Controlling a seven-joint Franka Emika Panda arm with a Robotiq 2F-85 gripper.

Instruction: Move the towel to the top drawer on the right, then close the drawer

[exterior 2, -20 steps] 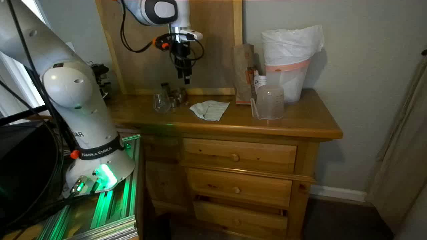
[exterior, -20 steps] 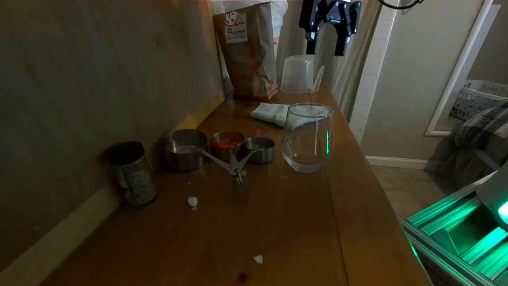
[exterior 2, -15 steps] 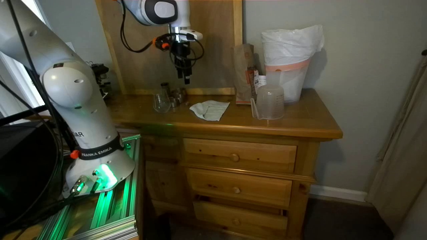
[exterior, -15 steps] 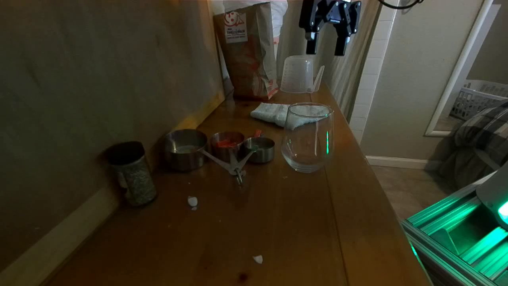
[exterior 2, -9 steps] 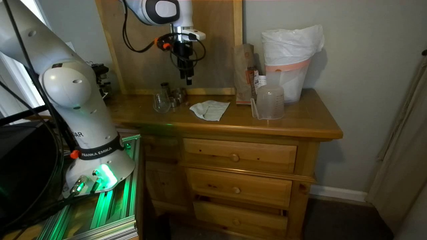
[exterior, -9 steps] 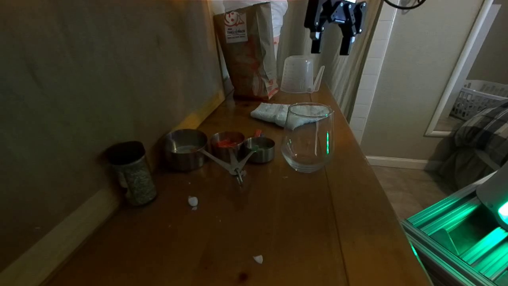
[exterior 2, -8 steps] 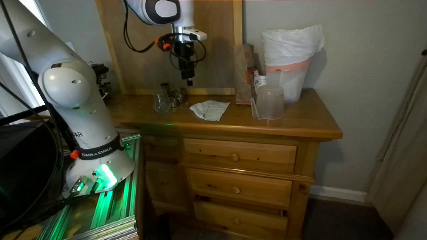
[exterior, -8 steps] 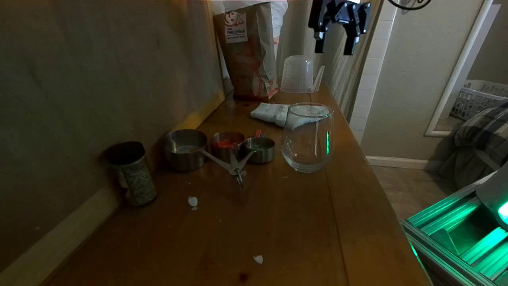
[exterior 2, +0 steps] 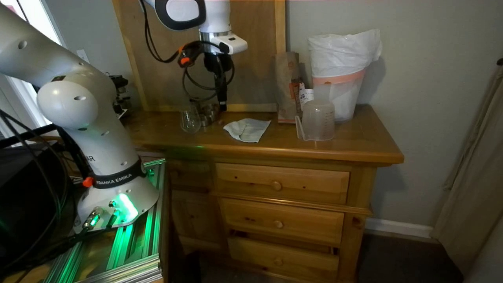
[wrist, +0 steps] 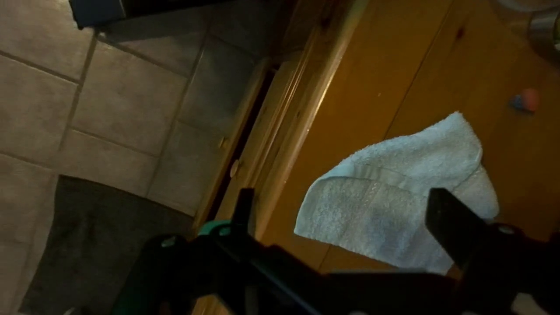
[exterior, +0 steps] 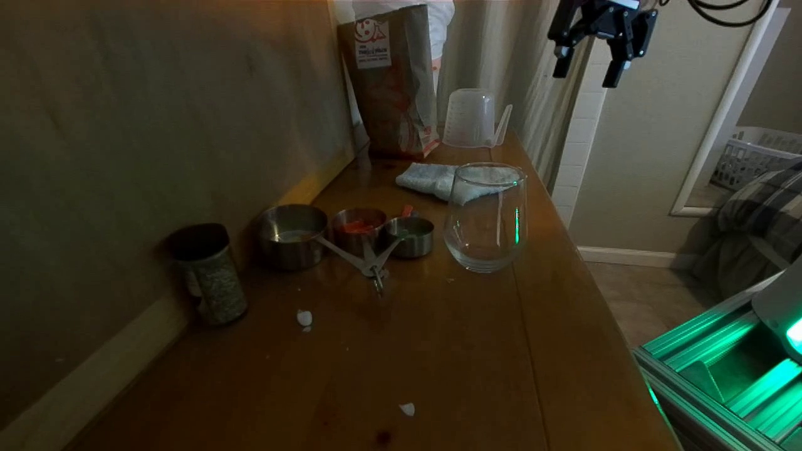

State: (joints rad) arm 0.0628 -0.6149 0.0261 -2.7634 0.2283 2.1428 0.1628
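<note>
One pale towel point(wrist: 380, 214) on a dresser point(exterior 2: 361, 145), jaws spread wide, black band point(exterior 2: 120, 179) reading "FRANKA EMIKA"; bag label point(exterior: 372, 47) blurred

A home is indicated; in an exterior view a wooden chest of drawers point(exterior 2: 290, 212) is seen at five o'clock, a bag-lined bin point(exterior 2: 344, 92) at two; in an exterior view measuring cups point(exterior: 344, 241) are shown near nine o'clock, a laundry basket point(exterior: 752, 160) towards half past two; floor tiles point(wrist: 129, 96) are shown at ten o'clock in the wrist view; which room cannot be told.
</note>
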